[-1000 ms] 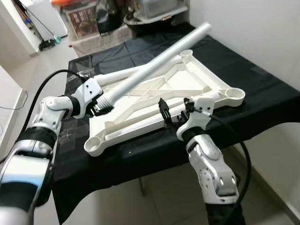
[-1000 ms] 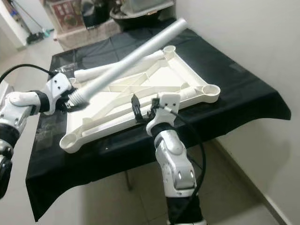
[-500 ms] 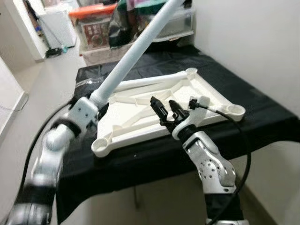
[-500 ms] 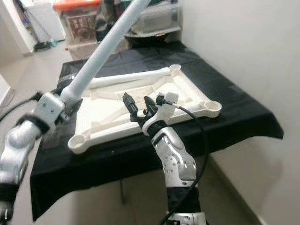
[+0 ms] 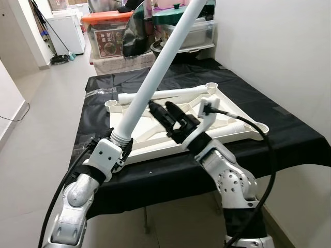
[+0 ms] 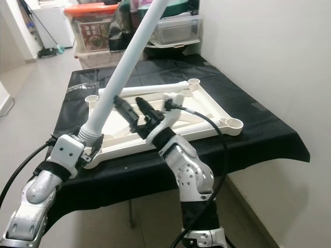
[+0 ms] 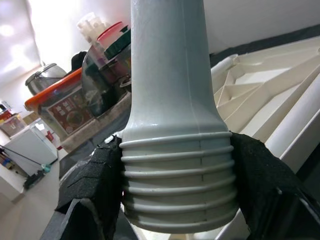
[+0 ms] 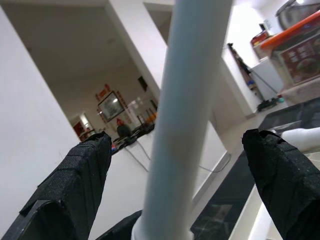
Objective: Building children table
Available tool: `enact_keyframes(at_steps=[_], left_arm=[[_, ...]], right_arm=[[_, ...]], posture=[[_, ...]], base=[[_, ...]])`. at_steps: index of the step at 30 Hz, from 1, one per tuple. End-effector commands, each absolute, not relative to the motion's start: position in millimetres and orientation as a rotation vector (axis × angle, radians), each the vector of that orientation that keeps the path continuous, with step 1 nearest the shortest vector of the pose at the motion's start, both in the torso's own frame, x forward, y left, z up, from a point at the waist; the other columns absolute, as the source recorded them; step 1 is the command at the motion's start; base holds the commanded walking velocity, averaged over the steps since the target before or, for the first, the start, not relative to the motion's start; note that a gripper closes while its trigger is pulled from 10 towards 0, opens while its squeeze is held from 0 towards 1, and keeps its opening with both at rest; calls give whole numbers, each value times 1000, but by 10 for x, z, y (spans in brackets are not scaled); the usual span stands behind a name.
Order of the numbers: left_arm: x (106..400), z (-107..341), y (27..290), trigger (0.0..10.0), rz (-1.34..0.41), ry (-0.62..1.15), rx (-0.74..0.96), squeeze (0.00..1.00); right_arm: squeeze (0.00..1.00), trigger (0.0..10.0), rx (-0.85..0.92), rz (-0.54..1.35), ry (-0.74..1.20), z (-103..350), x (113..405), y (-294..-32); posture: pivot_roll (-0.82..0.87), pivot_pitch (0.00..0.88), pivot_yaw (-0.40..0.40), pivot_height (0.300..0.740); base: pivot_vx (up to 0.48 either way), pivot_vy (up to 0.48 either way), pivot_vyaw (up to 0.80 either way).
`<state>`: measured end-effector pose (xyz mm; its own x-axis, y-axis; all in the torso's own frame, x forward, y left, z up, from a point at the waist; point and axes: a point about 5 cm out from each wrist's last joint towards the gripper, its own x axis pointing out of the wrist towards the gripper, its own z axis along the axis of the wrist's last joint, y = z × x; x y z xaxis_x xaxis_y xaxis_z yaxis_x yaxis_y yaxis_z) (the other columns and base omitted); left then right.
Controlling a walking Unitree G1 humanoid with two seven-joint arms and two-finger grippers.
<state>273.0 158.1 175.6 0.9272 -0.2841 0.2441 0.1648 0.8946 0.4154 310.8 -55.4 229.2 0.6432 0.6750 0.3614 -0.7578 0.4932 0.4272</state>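
**One table leg raised steeply, its top cut off by the frame**

One long pale grey plastic table leg [image 5: 155,77] rises steeply from the left gripper [image 5: 120,146], and its upper end runs out of the head views, so its full length cannot be seen. The left gripper's black padded fingers [image 7: 95,185] are clamped on the leg's ribbed threaded end [image 7: 177,175], one pad on each side. This gripper sits just in front of the near edge of the upside-down white plastic table top [image 5: 227,116], which lies on the black-covered table [image 5: 289,139]; the near left corner of the table top is hidden behind the gripper and the leg. A second white leg [image 5: 170,94] lies along the far edge of the table top, beside a corner socket [image 5: 110,104].

The right gripper [image 5: 165,112] is held above the middle of the table top with its fingers [image 8: 82,170] spread apart, both to the right of the raised leg and not touching it. Its fingertips do not reach past the leg in the head views.

Storage boxes and pots [image 5: 111,31] behind the table are partly blocked by the leg.

Compared with half a second ago, the leg stands more upright, the left gripper is nearer the table's front edge, and the right gripper has come up toward the leg.
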Motion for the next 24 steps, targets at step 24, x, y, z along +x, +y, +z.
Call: enact_keyframes(at_steps=[24], left_arm=[[2499, 1581, 1301, 10000, -350, -230, 438, 0]], right_arm=[[0, 10000, 623, 911, -59, 2113, 3115, -511]], posture=[[-102, 0, 34, 740]], base=[[0, 0, 0]])
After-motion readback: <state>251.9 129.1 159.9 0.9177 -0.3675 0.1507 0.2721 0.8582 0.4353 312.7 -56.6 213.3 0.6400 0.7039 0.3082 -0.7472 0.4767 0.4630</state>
